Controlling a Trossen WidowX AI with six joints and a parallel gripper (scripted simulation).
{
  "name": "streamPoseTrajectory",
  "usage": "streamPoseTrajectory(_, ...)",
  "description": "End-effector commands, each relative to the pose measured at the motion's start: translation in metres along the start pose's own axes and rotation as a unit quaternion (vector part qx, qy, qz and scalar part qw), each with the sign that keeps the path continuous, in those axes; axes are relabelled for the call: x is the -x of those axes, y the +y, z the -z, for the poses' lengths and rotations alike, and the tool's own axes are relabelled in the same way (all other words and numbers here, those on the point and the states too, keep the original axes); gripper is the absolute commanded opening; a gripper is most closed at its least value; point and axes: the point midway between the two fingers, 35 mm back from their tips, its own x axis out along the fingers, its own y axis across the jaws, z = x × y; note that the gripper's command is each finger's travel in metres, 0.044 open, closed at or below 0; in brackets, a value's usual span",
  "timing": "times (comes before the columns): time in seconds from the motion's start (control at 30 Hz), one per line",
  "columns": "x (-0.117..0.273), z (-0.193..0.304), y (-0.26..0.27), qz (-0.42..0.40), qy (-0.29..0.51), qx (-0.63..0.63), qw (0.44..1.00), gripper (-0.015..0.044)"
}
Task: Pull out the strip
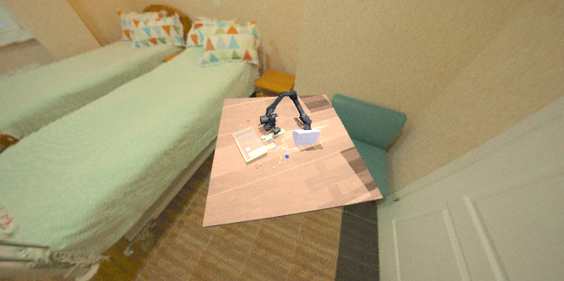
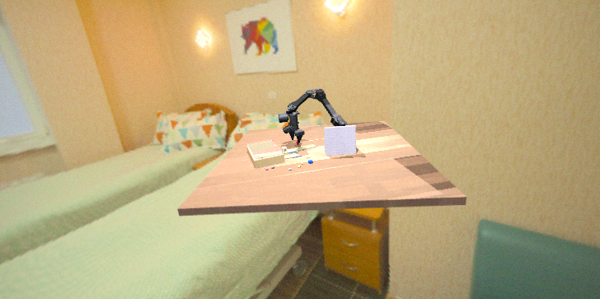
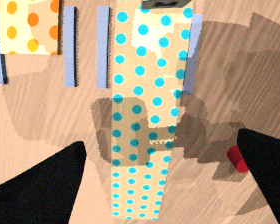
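Observation:
My gripper (image 1: pixel 272 130) (image 2: pixel 295 140) (image 3: pixel 163 143) is wide open and empty. Its fingers stand either side of the cyan-dotted strip (image 3: pixel 126 175) in the wrist view, low over its near end. This strip lies between two blue-grey rails (image 3: pixel 103 47) (image 3: pixel 192 55). The underside or edge of a grey block (image 3: pixel 166 3) shows on it at the top edge; its label is not visible. A small pale cube (image 1: pixel 263 137) (image 2: pixel 283 149) stands near the tray-side end of the strips in the top and exterior views. An orange-dotted strip (image 3: pixel 28 30) lies to the left in the wrist view.
A red cylinder (image 3: pixel 237 159) lies beside the right finger. A pale-walled tray (image 1: pixel 241 152) (image 2: pixel 269 160) stands left of the strips. A whitish upright board (image 1: pixel 306 137) (image 2: pixel 340 140) stands to their right. A blue piece (image 1: pixel 287 156) (image 2: pixel 310 161) and several small bits lie in front.

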Motion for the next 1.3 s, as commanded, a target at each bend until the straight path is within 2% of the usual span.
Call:
streamPoseTrajectory(0.0, 0.001, -0.016, -0.001, -0.002, 0.0, 0.0, 1.0, 0.044)
streamPoseTrajectory(0.83, 0.008, -0.092, -0.011, -0.002, -0.002, -0.001, 1.0, 0.044)
streamPoseTrajectory(1.07, 0.0, -0.093, -0.012, -0.002, -0.002, -0.001, 1.0, 0.0256)
streamPoseTrajectory(1.27, -0.01, -0.093, -0.012, -0.002, -0.002, -0.001, 1.0, 0.025)
